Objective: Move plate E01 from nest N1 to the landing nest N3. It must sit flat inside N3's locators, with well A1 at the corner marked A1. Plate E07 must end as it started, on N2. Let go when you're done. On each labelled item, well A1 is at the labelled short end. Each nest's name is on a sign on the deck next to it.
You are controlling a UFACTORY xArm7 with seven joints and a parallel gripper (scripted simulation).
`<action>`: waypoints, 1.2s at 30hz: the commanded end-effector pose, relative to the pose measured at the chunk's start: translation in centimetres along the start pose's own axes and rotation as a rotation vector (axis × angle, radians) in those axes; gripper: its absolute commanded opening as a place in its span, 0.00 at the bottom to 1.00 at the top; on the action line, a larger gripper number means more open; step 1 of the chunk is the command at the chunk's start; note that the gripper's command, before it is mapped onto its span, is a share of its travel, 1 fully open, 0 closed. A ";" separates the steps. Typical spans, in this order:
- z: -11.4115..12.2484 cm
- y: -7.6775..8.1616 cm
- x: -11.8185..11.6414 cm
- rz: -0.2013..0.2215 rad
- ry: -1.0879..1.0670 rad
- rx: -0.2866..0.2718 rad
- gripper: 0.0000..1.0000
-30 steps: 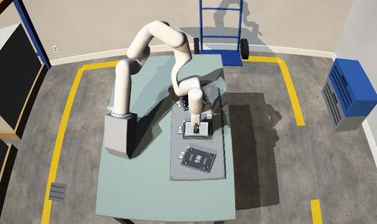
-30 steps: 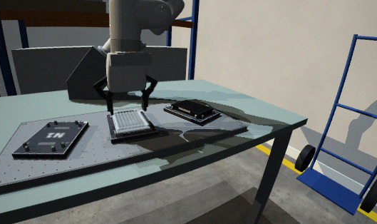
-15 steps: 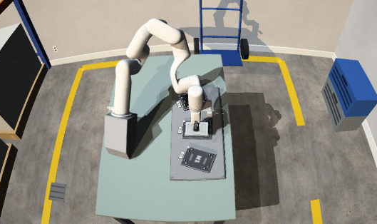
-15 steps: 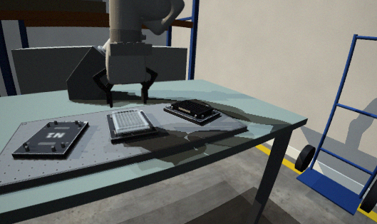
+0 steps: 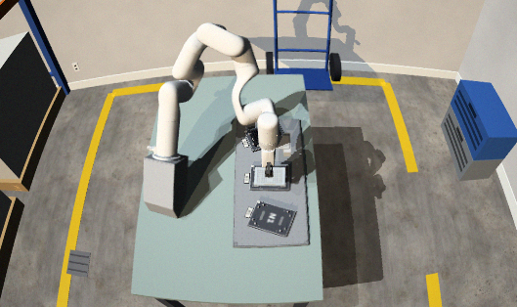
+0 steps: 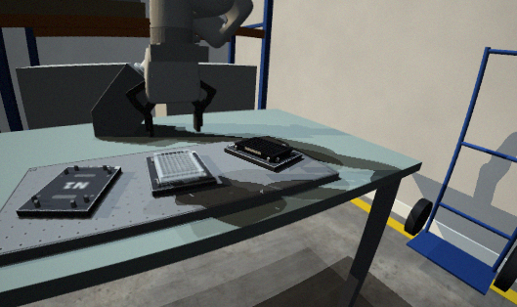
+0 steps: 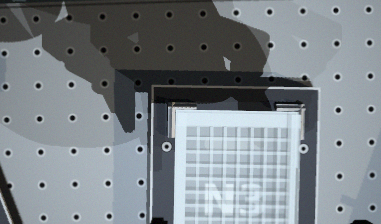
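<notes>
The clear well plate E01 [image 6: 178, 166] lies flat on the middle nest, N3 [image 6: 183, 182]; it also shows in the overhead view [image 5: 270, 177] and in the wrist view [image 7: 237, 165], where the N3 lettering shows through it. My gripper [image 6: 173, 128] is open and empty, hanging well above the plate's far end. The dark plate E07 [image 6: 265, 150] sits on nest N2 at the right end of the deck. Nest N1 [image 6: 71, 192] at the left end holds no plate. The A1 corner mark is not readable.
The three nests stand on a grey perforated deck [image 5: 271, 196] on the green table. The arm's base pedestal [image 5: 165, 183] stands at the table's left side. A blue hand truck [image 6: 466, 205] stands off the table.
</notes>
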State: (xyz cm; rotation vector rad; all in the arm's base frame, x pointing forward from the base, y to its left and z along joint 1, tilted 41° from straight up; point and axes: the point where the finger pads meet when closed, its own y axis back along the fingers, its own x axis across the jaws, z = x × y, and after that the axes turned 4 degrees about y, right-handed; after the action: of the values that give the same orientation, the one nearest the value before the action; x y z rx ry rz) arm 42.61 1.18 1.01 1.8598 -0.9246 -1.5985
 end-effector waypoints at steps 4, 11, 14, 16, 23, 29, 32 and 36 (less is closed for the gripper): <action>-0.1 1.2 0.1 0.003 0.000 0.004 1.00; -0.1 2.4 0.1 0.003 0.000 0.004 1.00; -0.1 2.6 0.1 0.003 0.000 0.004 1.00; -0.1 2.9 0.1 0.003 0.000 0.004 1.00; -0.1 3.5 0.1 0.003 0.000 0.004 1.00; -0.1 3.5 0.1 0.003 0.000 0.004 1.00; -0.1 3.5 0.1 0.003 0.000 0.004 1.00; -0.1 3.5 0.1 0.003 0.000 0.004 1.00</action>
State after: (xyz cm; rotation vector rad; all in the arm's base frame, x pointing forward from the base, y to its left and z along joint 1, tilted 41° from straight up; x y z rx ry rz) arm 42.07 -0.96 3.55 1.8599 -0.9251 -1.5983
